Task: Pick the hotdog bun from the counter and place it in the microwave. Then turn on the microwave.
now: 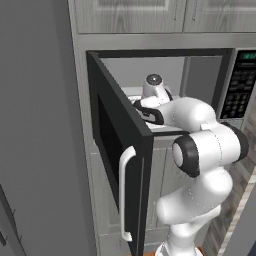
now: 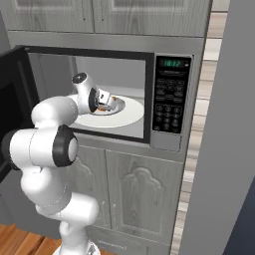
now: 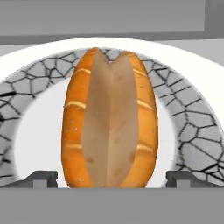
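At frame centre of the hand view we see the hotdog bun (image 3: 110, 120) lying slit-up on the white plate (image 3: 30, 144) inside the microwave (image 2: 169, 94). Our gripper (image 3: 111, 178) stands wide open, its fingertips (image 3: 41, 178) apart from the bun's sides, gripping nothing.

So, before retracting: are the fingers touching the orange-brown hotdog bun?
Apart. Hand view shows white plate between each finger and the bun.

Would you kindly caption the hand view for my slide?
Open claw straddling the hotdog bun, which lies split side up on a crackle-patterned plate.
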Available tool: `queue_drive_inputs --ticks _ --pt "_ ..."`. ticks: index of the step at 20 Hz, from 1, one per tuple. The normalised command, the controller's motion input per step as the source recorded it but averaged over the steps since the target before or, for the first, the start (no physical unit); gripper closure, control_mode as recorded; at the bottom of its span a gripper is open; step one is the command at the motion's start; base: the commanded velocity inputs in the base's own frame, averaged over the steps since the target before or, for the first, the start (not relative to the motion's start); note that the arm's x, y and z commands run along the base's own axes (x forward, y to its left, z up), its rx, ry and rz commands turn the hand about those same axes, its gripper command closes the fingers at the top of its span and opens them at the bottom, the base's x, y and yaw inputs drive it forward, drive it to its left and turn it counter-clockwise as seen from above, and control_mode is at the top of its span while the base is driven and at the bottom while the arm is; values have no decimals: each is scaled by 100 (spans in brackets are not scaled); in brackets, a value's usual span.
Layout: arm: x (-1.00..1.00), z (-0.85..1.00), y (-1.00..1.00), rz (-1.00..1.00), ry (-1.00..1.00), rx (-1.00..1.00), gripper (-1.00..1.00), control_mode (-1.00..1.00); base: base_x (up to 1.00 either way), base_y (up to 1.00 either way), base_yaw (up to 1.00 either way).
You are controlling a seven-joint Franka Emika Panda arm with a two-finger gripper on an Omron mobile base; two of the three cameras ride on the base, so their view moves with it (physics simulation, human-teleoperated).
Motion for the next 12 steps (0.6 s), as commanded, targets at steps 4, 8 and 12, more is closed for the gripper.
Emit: queue_drive_inputs --ticks 4,8,12 --pt "-40 2 -7 0 -4 0 -100 -100 0 0 0" --pt "-39 8 -9 0 -8 0 -100 -100 0 0 0" --pt "-38 10 -10 0 -11 0 -100 -100 0 0 0"
